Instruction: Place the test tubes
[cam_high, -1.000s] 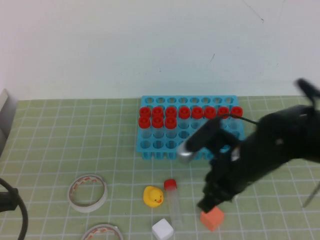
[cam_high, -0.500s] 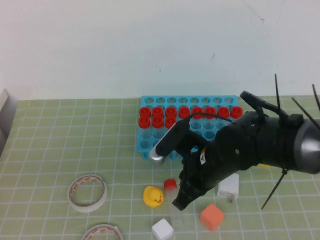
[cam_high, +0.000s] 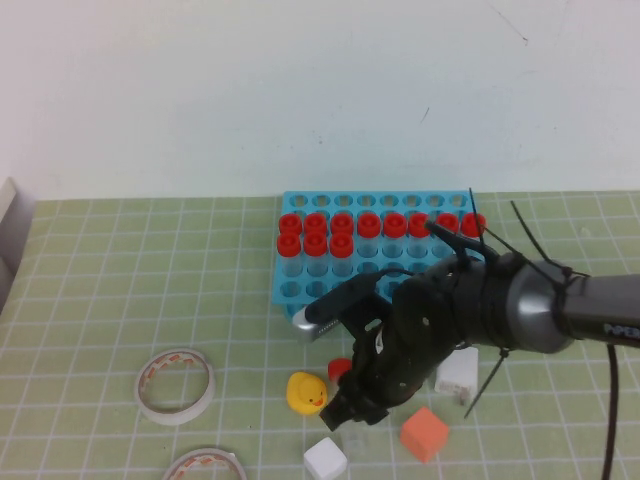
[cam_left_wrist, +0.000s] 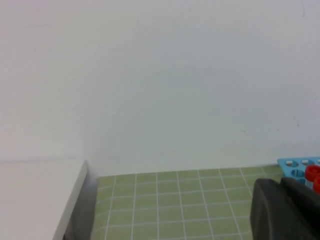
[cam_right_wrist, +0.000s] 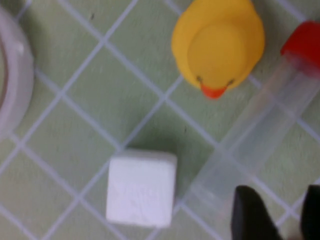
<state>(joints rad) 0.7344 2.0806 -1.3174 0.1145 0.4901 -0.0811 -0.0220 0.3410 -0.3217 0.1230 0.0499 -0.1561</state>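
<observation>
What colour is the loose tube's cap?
Red cap, clearest in right wrist view. Right gripper hovers over the tube; left gripper sits far left.

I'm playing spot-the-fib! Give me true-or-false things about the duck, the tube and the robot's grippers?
The yellow rubber duck sits beside the red-capped clear test tube. True.
The right gripper holds that tube in the air. False: it hovers open above the tube, which lies on the green mat.
Every hole in the blue plastic rack is filled. False: many are empty.
The left gripper is shut, parked away from the duck. True.
</observation>
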